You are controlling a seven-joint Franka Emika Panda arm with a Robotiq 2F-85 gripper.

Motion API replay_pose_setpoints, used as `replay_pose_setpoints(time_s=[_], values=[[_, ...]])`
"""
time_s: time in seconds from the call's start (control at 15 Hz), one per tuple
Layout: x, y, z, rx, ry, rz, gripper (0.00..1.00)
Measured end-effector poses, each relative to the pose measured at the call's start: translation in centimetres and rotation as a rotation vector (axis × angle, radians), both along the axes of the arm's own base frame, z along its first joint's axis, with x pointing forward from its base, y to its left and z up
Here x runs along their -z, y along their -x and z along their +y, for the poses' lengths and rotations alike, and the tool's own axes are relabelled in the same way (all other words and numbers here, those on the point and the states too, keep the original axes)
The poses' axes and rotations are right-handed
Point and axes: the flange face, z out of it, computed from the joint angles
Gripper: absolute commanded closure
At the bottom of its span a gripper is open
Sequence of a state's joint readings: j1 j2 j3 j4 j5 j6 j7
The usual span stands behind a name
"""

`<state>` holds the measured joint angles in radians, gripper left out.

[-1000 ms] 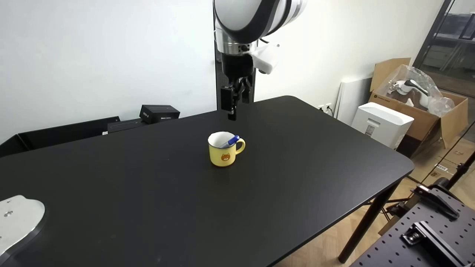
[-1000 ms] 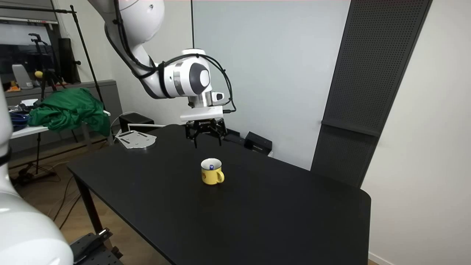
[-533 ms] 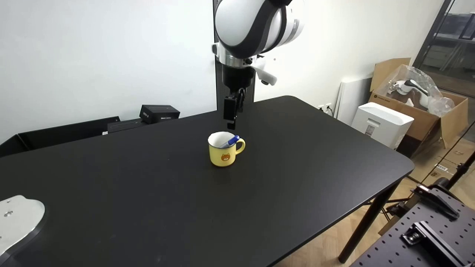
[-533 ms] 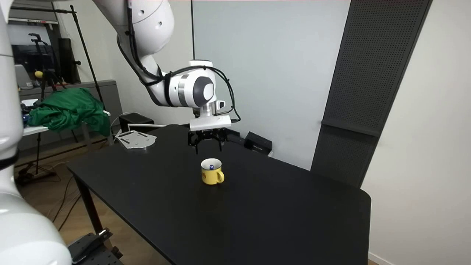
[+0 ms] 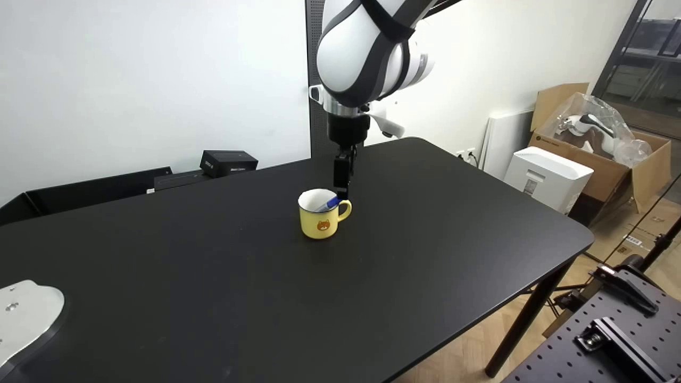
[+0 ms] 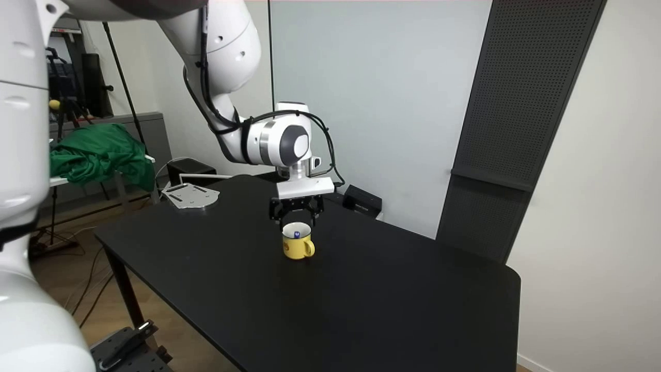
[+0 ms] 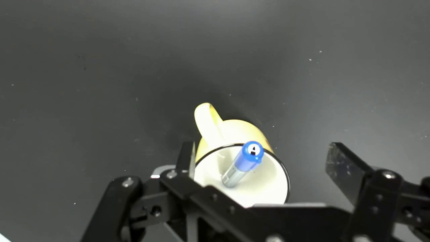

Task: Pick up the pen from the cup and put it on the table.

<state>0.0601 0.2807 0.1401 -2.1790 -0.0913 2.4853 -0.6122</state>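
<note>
One pen: blue cap uppermost, round white mark on its end, grey barrel below; tilted inside the cup, the cap leaning at the rim on the handle's side.

One cup: yellow outside, white inside, dark-edged rim, single side handle, animal face on its side; upright on the table.

One table: black top, rounded corners.

One pair of fingers: black, pointing down, spread wide. In the wrist view the pen shows between them, apart from both; one finger appears right by the cup's rim, the other well apart from it. In an exterior view a fingertip hides the end of the cap. Contact between fingers and cup: cannot be told.

One arm: white and grey, above the table in both exterior views.

One metal plate: slotted, at the table's edge.

One black box: past the table's edge.

One green cloth: heaped, beyond the table.

One cardboard box: open, a white case just beside it.
</note>
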Motion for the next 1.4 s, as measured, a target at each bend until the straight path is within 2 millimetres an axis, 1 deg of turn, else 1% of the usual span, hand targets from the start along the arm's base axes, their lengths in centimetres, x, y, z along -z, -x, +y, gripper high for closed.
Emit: replay_pose_setpoints(time_s=[0.2,0.27,0.33,0.4,0.6,0.73,1.0,1.07,1.13,1.2,1.4], values=[[1.0,0.0,0.0,-0.015,0.002,0.017,0.0],[1.3,0.0,0.1,-0.019,0.002,0.021,0.1],[1.6,0.0,0.2,-0.023,0.003,0.025,0.25],[1.8,0.0,0.2,-0.026,0.003,0.028,0.32],[2.3,-0.1,0.5,-0.034,0.003,0.035,0.55],[2.5,-0.2,0.7,-0.038,0.004,0.038,0.67],[2.8,-0.5,0.9,-0.053,0.011,0.036,0.95],[2.9,-0.6,1.0,-0.056,0.011,0.036,0.99],[2.9,-0.6,1.0,-0.058,0.012,0.037,0.96],[2.9,-0.7,1.1,-0.06,0.013,0.035,0.95],[2.9,-0.8,1.1,-0.069,0.019,0.033,0.95]])
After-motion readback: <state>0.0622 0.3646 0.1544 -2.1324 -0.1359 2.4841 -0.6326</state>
